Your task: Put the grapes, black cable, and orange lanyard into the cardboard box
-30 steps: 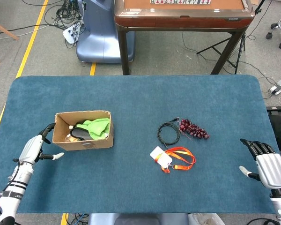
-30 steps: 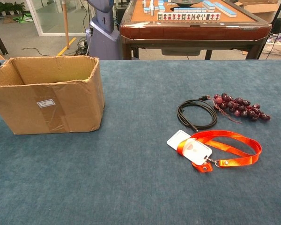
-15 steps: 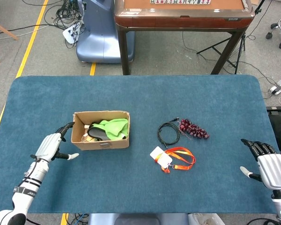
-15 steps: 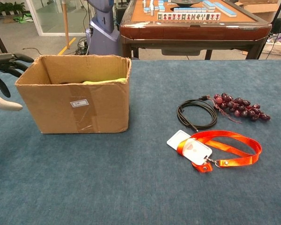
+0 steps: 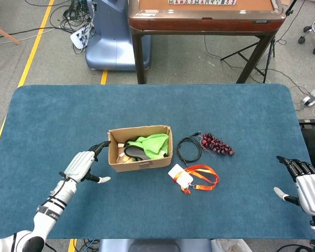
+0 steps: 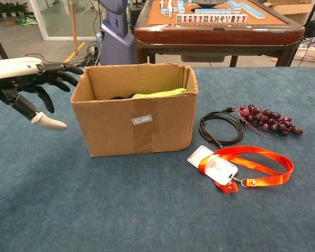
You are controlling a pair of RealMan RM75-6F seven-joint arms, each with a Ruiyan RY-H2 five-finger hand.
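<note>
The open cardboard box (image 5: pixel 140 155) (image 6: pixel 142 125) stands mid-table with a green cloth and dark items inside. My left hand (image 5: pixel 85 165) (image 6: pixel 27 84) has its fingers spread, its fingertips against the box's left wall. Right of the box lie the coiled black cable (image 5: pixel 189 148) (image 6: pixel 221 127), the dark red grapes (image 5: pixel 216 144) (image 6: pixel 268 121) and the orange lanyard (image 5: pixel 200 178) (image 6: pixel 249 165) with its white card. My right hand (image 5: pixel 309 187) hovers open at the table's right edge, far from these items and seen only in the head view.
The blue carpeted table (image 5: pixel 147 110) reaches to all sides. Behind it stand a brown mahjong table (image 5: pixel 205 16) (image 6: pixel 215 23) and a blue-grey machine base (image 5: pixel 107 37). Cables lie on the floor beyond.
The box has slid right across the table, from the left side to beside the cable and lanyard, with my left hand following against its left wall. My right hand has drifted slightly toward the table's edge.
</note>
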